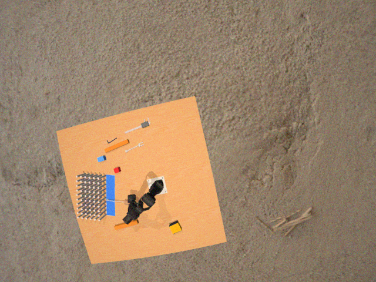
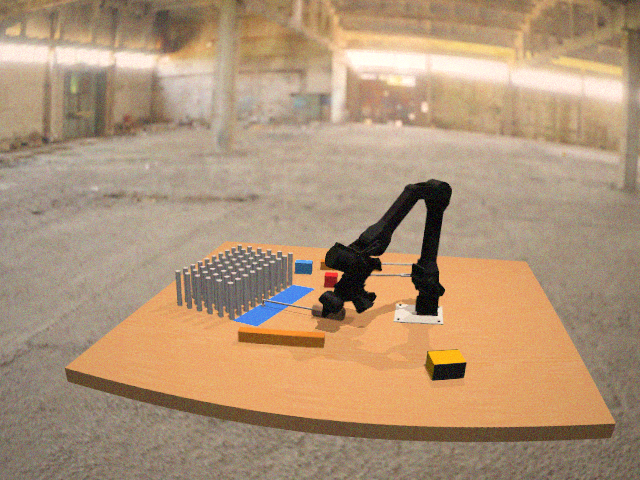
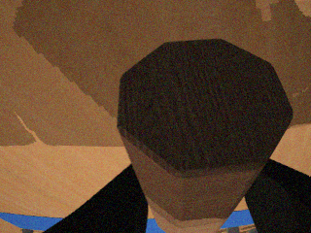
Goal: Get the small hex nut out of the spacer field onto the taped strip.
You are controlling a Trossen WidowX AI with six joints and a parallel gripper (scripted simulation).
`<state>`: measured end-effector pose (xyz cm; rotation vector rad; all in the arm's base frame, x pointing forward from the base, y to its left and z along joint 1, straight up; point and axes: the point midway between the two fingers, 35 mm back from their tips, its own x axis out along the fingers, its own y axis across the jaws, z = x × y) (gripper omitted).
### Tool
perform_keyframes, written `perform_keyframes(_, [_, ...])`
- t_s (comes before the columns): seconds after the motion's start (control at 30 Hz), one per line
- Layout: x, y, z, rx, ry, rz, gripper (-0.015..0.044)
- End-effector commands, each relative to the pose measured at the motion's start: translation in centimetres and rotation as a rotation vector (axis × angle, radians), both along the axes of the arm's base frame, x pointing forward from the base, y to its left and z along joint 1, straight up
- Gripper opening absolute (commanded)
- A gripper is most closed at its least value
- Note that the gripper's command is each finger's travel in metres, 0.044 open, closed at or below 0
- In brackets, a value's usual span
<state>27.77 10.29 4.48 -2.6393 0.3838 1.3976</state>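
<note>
Exterior view: the hook tool (image 1: pixel 117 201) (image 2: pixel 289 305) is clamped by its handle (image 2: pixel 328 311) (image 3: pixel 194 189) in the gripper (image 1: pixel 128 201) (image 2: pixel 330 305) (image 3: pixel 192 166), while the nut's delivery onto the strip (image 1: pixel 110 194) (image 2: pixel 276 305) cannot be confirmed and tool release remains.

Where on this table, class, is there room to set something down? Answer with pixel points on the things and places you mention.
There is room between the yellow block (image 1: pixel 175 227) (image 2: pixel 446 364) and the table's near right corner, and between the wrench (image 1: pixel 133 147) and the right edge. It is crowded among the spacers (image 1: pixel 91 195) (image 2: pixel 219 289) and around the hand, shut on the tool's handle (image 2: pixel 336 312) (image 3: pixel 194 194).
</note>
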Motion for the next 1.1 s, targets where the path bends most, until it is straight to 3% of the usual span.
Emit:
perform_keyframes(0.0, [0.4, 0.1, 0.8, 0.007, -0.015, -0.007, 0.0])
perform_keyframes(0.6, [0.6, 0.2, 1.9, 0.007, -0.016, -0.003, 0.0])
perform_keyframes(1.07, [-3.7, 1.0, 2.5, 0.008, -0.012, -0.007, 0.0])
